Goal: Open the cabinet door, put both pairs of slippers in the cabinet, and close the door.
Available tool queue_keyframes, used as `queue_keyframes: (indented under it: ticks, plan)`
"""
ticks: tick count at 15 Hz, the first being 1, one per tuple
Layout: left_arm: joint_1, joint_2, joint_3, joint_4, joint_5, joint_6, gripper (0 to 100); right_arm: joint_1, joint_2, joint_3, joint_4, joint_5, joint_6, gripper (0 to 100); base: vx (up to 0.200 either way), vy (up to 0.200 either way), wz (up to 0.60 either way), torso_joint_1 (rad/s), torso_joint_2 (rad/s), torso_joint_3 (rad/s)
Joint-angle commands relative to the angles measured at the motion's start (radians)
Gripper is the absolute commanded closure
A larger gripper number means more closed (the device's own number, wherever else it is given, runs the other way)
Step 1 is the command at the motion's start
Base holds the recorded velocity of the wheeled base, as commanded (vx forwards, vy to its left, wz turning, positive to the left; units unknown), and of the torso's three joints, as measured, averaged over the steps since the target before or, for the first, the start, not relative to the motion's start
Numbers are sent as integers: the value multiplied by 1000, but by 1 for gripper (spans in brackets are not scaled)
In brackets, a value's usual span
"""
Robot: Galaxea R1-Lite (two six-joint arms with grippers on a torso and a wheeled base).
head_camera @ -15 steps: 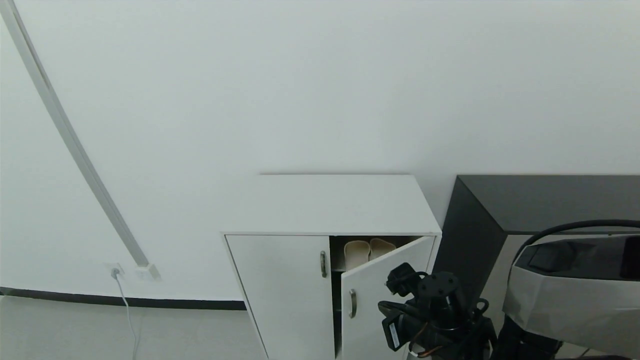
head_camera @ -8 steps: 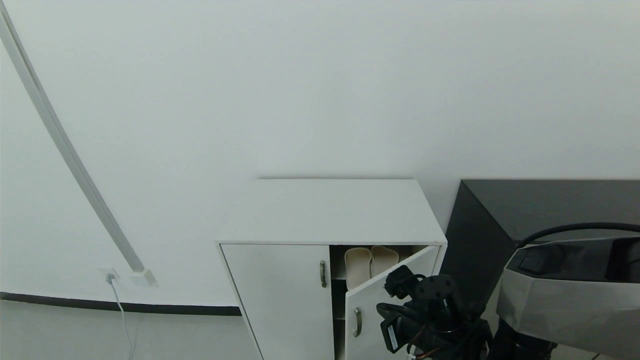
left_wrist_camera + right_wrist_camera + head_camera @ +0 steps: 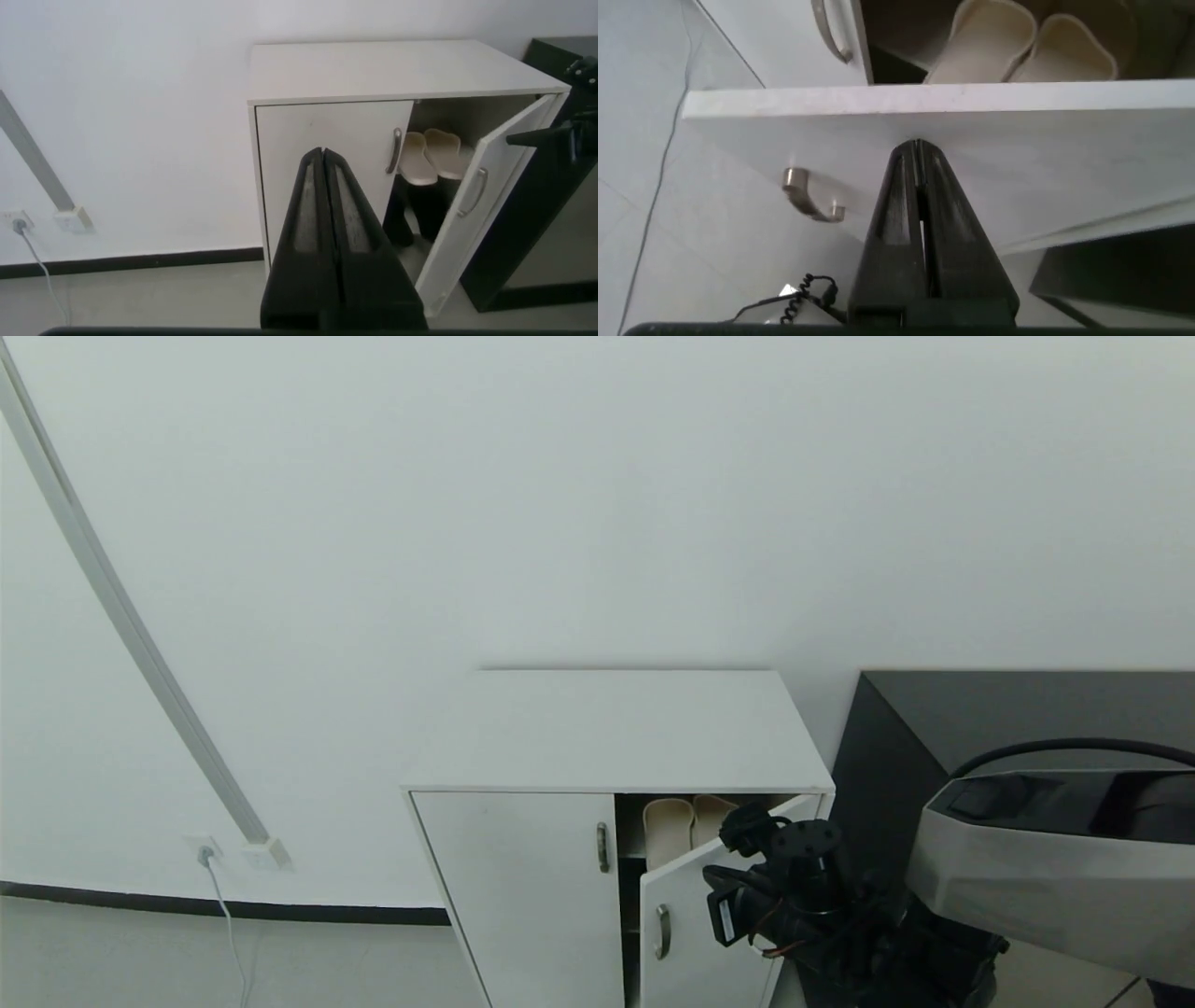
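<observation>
1. White cabinet (image 3: 616,733): its right door (image 3: 695,933) stands partly open.
2. Right gripper (image 3: 920,149), jaws together, sits at the door's outer face.
3. Left gripper (image 3: 323,157), jaws together, hangs well off the cabinet.
4. Beige slippers (image 3: 668,826) lie on the upper shelf.

Half-open door (image 3: 686,887) covers the near ends of the beige slippers (image 3: 668,826), and the right arm (image 3: 803,896) masks part of the right one. Cabinet (image 3: 616,733) base runs off the bottom edge. Dark shapes (image 3: 420,210) on the lower shelf: too dim to name.
</observation>
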Motion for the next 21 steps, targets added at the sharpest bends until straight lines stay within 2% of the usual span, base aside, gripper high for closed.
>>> queue_keyframes:
  ticks: [1,14,21]
  plan:
    - [2,1,0,0,0,0,100,-21,49,-40,3,0,0,100,0,0,0,0,0,0]
    - [0,1,0,0,0,3,100,-88,180,-241,40,-5,9,100,0,0,0,0,0,0]
    - [0,1,2,0,0,3,100,-131,180,-281,66,-6,11,100,0,0,0,0,0,0]
